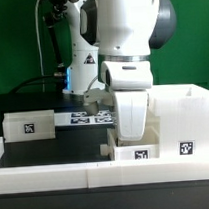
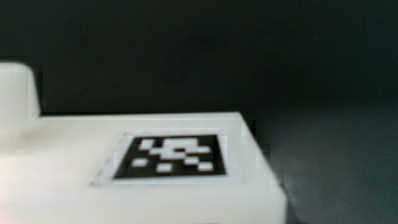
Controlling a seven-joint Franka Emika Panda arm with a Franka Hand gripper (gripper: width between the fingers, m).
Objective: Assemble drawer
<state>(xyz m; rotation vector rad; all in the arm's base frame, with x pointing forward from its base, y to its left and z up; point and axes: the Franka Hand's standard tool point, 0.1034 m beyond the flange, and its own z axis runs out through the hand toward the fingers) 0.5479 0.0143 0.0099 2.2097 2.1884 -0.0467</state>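
Observation:
The white boxy housing point(image 1: 181, 113) stands at the exterior view's right, with a tag point(image 1: 185, 147) on its front. A small white tray point(image 1: 137, 151) with a tag lies to the left of it, right under my gripper point(image 1: 129, 129). My white gripper hangs low over this tray, and its fingertips are hidden against the white plastic. A second small tray point(image 1: 29, 125) with a tag sits at the exterior view's left. The wrist view shows a white tagged face point(image 2: 169, 160) very close, with a white rounded piece point(image 2: 15, 95) beside it. No fingers show clearly there.
The marker board point(image 1: 85, 118) lies at the back between the left tray and my arm. A long low white rail point(image 1: 67, 175) runs along the front edge. The table top point(image 1: 55, 148) is black.

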